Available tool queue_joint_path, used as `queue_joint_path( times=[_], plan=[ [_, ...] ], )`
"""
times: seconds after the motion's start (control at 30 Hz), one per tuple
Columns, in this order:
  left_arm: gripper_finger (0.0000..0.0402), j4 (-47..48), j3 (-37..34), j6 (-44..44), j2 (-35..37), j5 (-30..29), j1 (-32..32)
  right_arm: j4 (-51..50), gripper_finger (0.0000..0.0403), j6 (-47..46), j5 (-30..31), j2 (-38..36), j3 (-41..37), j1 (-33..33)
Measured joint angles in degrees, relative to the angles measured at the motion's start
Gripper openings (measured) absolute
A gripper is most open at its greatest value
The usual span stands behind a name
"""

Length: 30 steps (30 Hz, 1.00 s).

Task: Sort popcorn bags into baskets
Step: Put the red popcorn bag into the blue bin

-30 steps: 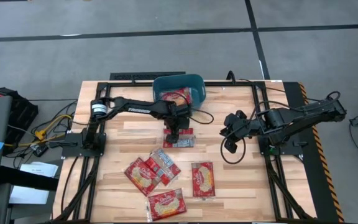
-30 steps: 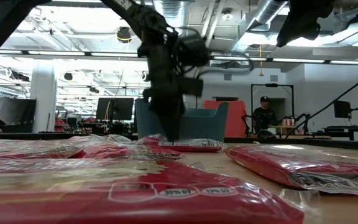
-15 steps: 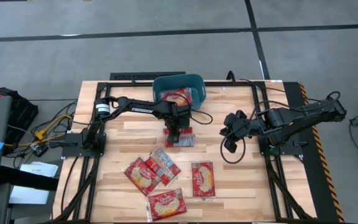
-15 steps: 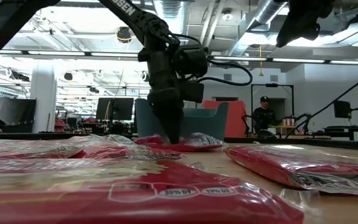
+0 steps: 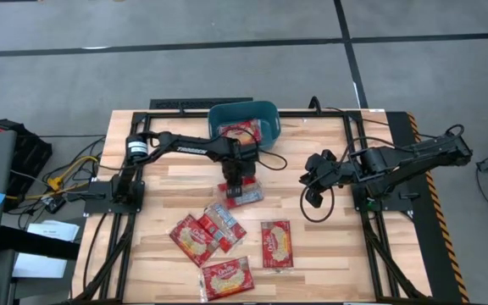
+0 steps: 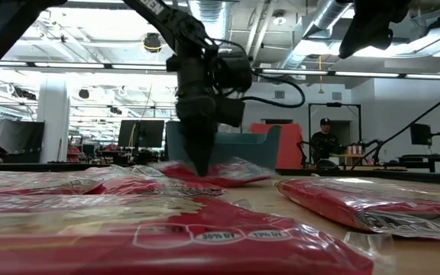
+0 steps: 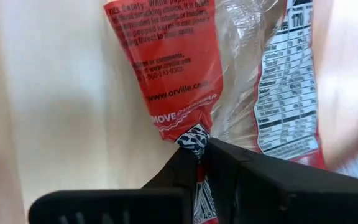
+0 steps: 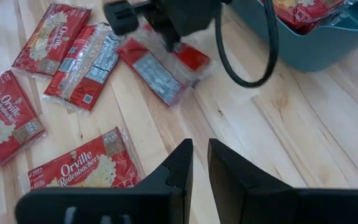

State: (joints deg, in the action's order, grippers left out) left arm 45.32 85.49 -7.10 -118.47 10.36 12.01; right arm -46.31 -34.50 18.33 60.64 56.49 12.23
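Note:
My left gripper is shut on a red popcorn bag at the table's middle, just near of the teal tub. The bag lies with its back side up. The tub holds at least one bag. Several more bags lie flat on the near half. My right gripper hangs empty above the table to the right, its fingers a narrow gap apart. My left gripper pinches the bag's bunched short edge between its two fingers. The fingers come from above, pointing down. The wrapper puckers toward the pinch. The bag bulges up beside the fingers, and its underside still looks to be on the table.
The tub stands at the far edge, in the middle. The black arm frames stand left and right. Bare wood lies between the held bag and my right gripper. People and desks show in the room beyond.
My left gripper has just closed on the bag's edge. The bag lay flat before. It now humps up beside the fingers and has turned slightly. My right arm has kept still.

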Motion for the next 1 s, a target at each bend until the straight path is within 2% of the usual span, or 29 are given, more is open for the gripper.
queue_joint_path(
  times=[0.17,0.33,0.43,0.57,0.7,1.0],
  plan=[
    [0.0004,2.63,0.99,2.33,4.71,0.06,0.0,-0.05,0.0075,0.16,0.03,0.0,0.0,0.0],
    [0.0003,8.8,6.5,3.18,7.93,0.16,0.04,-0.06,0.0075,0.54,0.04,0.0,0.0,0.0],
    [0.0003,12.45,11.18,0.76,9.24,-0.55,0.39,-0.06,0.0075,1.03,0.11,0.0,0.0,0.0],
    [0.0003,16.75,18.58,-5.27,9.31,-5.2,2.25,-0.04,0.0075,1.52,0.23,0.0,0.0,0.0],
    [0.0003,17.54,22.58,-10.72,9.31,-11.22,5.91,-0.05,0.0075,1.53,0.28,0.0,0.0,0.0],
    [0.0005,13.69,23.61,-20.69,8.51,-14.6,18.48,-0.04,0.0075,1.53,0.31,0.0,0.0,0.0]
  ],
)
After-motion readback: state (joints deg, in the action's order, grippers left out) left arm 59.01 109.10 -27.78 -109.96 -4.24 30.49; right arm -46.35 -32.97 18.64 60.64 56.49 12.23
